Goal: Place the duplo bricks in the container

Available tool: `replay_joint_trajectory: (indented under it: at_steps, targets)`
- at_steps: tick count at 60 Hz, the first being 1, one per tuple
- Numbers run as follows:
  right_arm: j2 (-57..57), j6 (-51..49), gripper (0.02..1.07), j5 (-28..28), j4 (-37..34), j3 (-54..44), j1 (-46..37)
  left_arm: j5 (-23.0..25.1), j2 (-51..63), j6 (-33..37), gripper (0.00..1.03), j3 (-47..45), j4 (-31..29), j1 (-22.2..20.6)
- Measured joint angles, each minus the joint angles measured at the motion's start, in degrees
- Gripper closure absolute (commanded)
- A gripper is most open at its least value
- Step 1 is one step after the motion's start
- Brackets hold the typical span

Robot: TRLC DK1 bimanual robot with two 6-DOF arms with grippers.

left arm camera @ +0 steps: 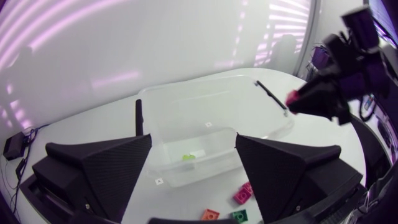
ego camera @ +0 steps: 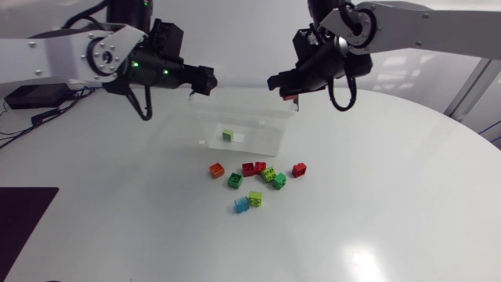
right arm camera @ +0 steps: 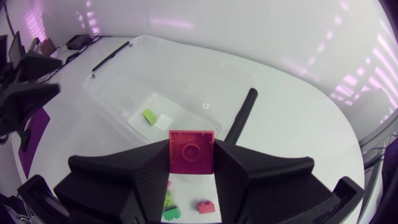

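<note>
Counting the duplo bricks (ego camera: 269,174) gives eleven: nine loose on the table (ego camera: 391,204), one inside the container (ego camera: 266,146) and one held. The loose cluster lies just in front of the container's near wall and is made up of three red bricks (ego camera: 299,169), two dark green bricks (ego camera: 235,181), two yellow-green bricks (ego camera: 255,198), one orange brick (ego camera: 217,169) and one blue brick (ego camera: 241,206). One clear container stands at mid-table, its long axis running across the table from one arm's side to the other. A single light green brick (ego camera: 228,135) rests on its floor beside a white patch, toward the left half. Two grippers hover over the far rim, one near each end. The right gripper (ego camera: 283,81) is clamped on the fourth red brick (right arm camera: 191,151) – both fingers press its sides, and a square face with a round mark is turned up toward the wrist camera. The left gripper (left arm camera: 193,142) has its fingers spread wide with nothing between them – the container shows through the gap below.
</note>
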Motion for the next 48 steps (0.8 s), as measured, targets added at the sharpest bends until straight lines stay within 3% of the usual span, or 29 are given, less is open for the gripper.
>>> replay_joint_trajectory:
  at_steps: [8,12,14,20,27,37,48]
  targets:
    - [6.0,0.0,0.83,0.0,0.0,5.9,0.0,2.5,-7.5,4.0,0.08,-8.6,-1.3,-0.6]
    - [8.8,-0.2,0.76,0.5,0.0,9.0,0.0,2.9,-8.7,6.5,0.09,-12.5,-1.7,-1.3]
    - [10.2,-0.3,0.7,1.0,0.0,10.6,0.1,3.2,-8.7,7.9,0.1,-14.5,-1.9,-1.6]
    - [14.0,-0.7,0.35,1.7,-0.3,14.8,0.1,4.4,-7.9,11.4,0.1,-19.2,-2.8,-2.3]
    - [16.3,-1.3,0.12,2.4,-1.5,16.6,0.1,4.5,-4.4,15.5,0.1,-21.1,-2.4,-2.7]
    - [14.3,-1.8,0.07,2.4,-3.5,14.9,0.3,4.5,3.0,21.0,0.1,-20.6,-1.5,-2.7]
    - [0.3,-2.8,0.07,1.0,-2.7,-0.7,1.2,4.9,12.5,25.8,0.1,-16.3,-1.4,-2.6]
